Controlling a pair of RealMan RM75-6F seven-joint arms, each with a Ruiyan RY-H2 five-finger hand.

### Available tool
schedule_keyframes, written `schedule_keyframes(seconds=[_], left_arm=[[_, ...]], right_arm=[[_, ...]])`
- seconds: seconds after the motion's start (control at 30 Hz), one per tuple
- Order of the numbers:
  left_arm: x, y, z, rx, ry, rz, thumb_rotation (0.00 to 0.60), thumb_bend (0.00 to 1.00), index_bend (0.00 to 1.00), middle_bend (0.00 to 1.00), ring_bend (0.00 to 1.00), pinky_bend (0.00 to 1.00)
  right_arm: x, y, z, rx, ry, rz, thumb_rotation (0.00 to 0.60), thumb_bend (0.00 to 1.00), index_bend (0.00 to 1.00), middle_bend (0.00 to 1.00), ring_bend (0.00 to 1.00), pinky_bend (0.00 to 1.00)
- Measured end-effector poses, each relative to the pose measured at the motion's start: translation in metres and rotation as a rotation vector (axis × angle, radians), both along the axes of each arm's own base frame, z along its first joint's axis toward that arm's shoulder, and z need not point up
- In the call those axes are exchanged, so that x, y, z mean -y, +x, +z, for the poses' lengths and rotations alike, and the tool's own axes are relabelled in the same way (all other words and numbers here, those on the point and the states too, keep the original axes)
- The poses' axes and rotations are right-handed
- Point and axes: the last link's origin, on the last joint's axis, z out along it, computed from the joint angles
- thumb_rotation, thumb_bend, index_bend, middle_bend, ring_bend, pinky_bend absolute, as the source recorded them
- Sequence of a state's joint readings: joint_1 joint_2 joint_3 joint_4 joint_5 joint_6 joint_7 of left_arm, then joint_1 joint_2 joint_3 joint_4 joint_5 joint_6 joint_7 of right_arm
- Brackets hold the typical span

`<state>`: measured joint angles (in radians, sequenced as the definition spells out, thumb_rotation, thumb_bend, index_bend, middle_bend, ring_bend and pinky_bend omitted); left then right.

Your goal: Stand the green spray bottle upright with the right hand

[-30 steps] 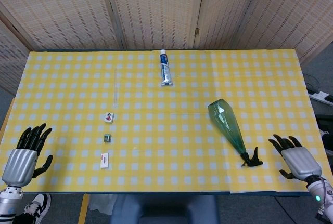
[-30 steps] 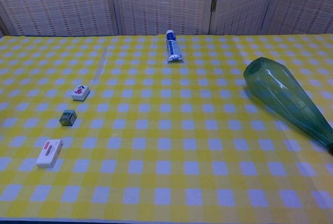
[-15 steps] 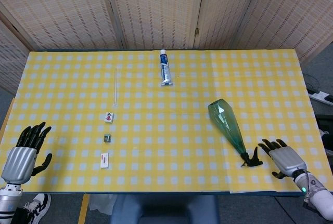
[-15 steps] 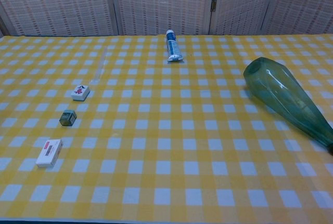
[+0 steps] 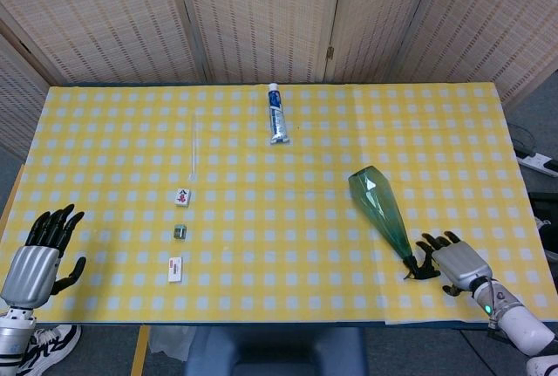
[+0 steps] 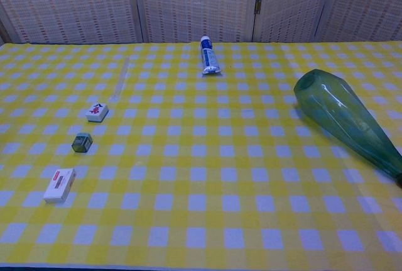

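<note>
Step in hand: approach, grasp not yet made. The bottle (image 5: 381, 210) lies on its side on the bench (image 5: 261, 306), fat base pointing away from the robot, neck and black trigger head (image 5: 421, 268) at the near end. The chest view shows only the body of the bottle (image 6: 348, 123), flat on the cloth, its head cut off at the frame edge.

Right hand (image 5: 453, 263) sits just beside the trigger head, on the side away from the bottle's base, fingers spread and empty. Fingertips look to be at or nearly at the trigger; I cannot tell from the head view whether they touch it. Left hand (image 5: 39, 258) hovers far off from the bottle at the opposite near corner, fingers apart, holding nothing.

Next move, as I judge it: bring the right hand over the narrow neck, close round it, then swing the neck up so the wide base comes down to the cloth. The trigger head alone seems a poor hold; the bottle may roll on its facets if nudged sideways.
</note>
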<state>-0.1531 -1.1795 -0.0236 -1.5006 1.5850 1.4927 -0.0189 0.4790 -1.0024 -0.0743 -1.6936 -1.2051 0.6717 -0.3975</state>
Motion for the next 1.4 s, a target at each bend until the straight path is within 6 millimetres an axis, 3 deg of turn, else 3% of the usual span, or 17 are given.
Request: schedule_keyframes(seconds=[0.47,1.07,1.4], left_arm=[[-0.001,-0.003,0.005,0.022,0.006,0.016,0.599,0.49,0.0,0.01,0.02,0.0],[0.005,-0.001,0.017,0.057,0.03,0.002,0.6,0.49,0.0,0.01,0.02,0.0],[0.011,-0.002,0.033,0.105,0.071,-0.012,0.6,0.49,0.0,0.01,0.02,0.0]], right_arm=[[0.008,0.027,-0.023,0.005,0.048,0.07,0.6,0.32,0.0,0.01,0.12,0.0],[0.032,0.082,-0.064,0.096,0.061,0.169,0.6,0.32,0.0,0.01,0.12,0.0],[0.049,0.11,-0.083,0.145,-0.04,0.189,0.6,0.32,0.0,0.03,0.12,0.0]])
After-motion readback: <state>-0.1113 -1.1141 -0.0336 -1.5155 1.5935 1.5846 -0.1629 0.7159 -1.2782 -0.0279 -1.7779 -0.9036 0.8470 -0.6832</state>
